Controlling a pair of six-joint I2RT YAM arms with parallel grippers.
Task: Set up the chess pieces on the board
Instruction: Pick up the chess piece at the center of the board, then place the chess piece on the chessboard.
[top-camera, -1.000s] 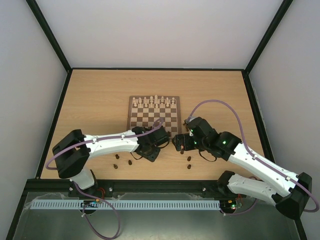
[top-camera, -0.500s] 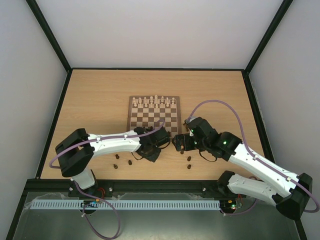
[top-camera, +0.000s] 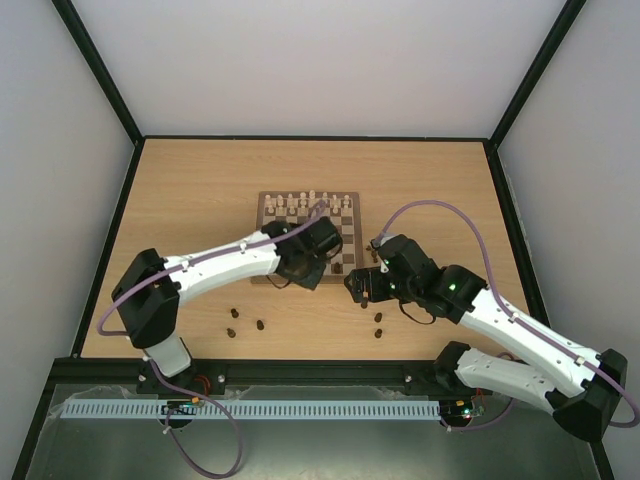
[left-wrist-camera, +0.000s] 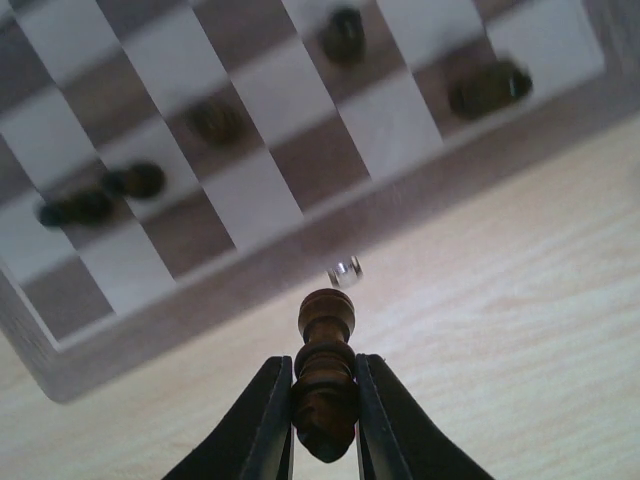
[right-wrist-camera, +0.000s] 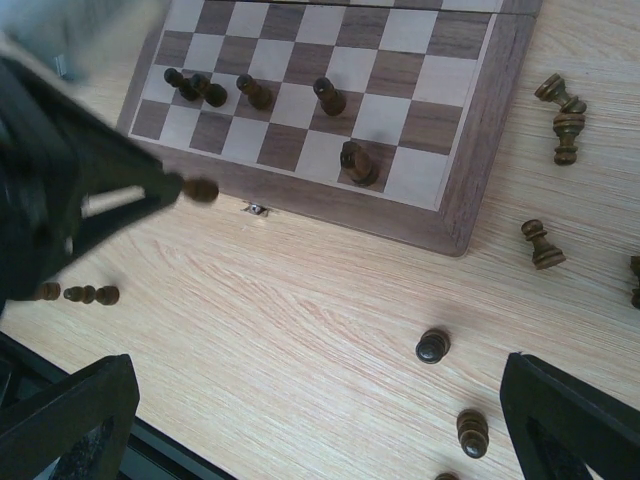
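My left gripper (top-camera: 297, 274) is shut on a dark brown chess piece (left-wrist-camera: 325, 375) and holds it just off the near edge of the board (top-camera: 262, 236). The right wrist view shows that gripper (right-wrist-camera: 150, 190) with the piece (right-wrist-camera: 201, 189) beside the board's frame (right-wrist-camera: 470, 150). Several dark pieces stand on the board's near rows (right-wrist-camera: 330, 97), also seen in the left wrist view (left-wrist-camera: 488, 88). My right gripper (top-camera: 353, 285) is wide open and empty (right-wrist-camera: 315, 430) above the table, right of the board's near corner. Loose dark pieces (right-wrist-camera: 432, 346) lie below it.
Cream chessmen (top-camera: 305, 205) fill the board's far rows. More loose dark pieces lie on the table left of centre (top-camera: 232, 313) (top-camera: 260, 324) and by the right gripper (top-camera: 379, 319). Others lie toppled right of the board (right-wrist-camera: 560, 100). A small metal latch (right-wrist-camera: 255, 208) sits on the board's near frame.
My left gripper has lifted from the table in front of the board and moved away from me to the board's near edge, carrying the dark piece. The right arm has hardly moved.
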